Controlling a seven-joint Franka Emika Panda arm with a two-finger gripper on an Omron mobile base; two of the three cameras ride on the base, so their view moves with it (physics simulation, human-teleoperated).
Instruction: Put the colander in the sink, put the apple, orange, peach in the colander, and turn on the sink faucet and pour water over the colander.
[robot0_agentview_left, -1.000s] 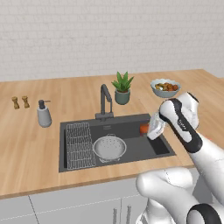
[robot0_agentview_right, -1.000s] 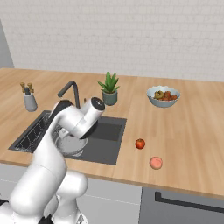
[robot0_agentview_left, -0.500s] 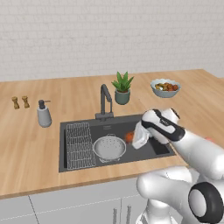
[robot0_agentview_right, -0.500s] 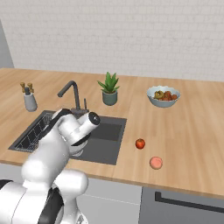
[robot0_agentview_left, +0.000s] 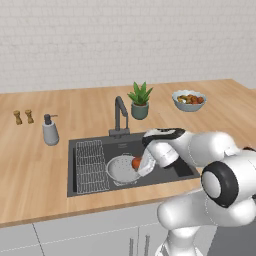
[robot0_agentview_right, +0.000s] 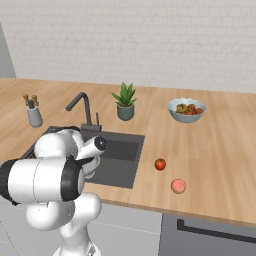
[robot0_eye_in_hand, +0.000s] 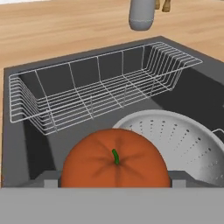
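We have the orange (robot0_eye_in_hand: 115, 165) pinched in the gripper (robot0_agentview_left: 140, 164), jaws spread wide around it, hanging at the colander's (robot0_agentview_left: 121, 169) near rim. The bowl lies just ahead and below, inside the sink (robot0_agentview_left: 167, 170), so the drop is short. Count: one colander, one orange, one apple (robot0_agentview_right: 160, 164) and one peach (robot0_agentview_right: 178, 186), both on the counter (robot0_agentview_right: 215, 165), well apart from the sink.

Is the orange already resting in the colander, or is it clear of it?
Apart. In the hand view the orange sits between the gripper's fingertips, above the colander, whose bowl lies open beyond it.
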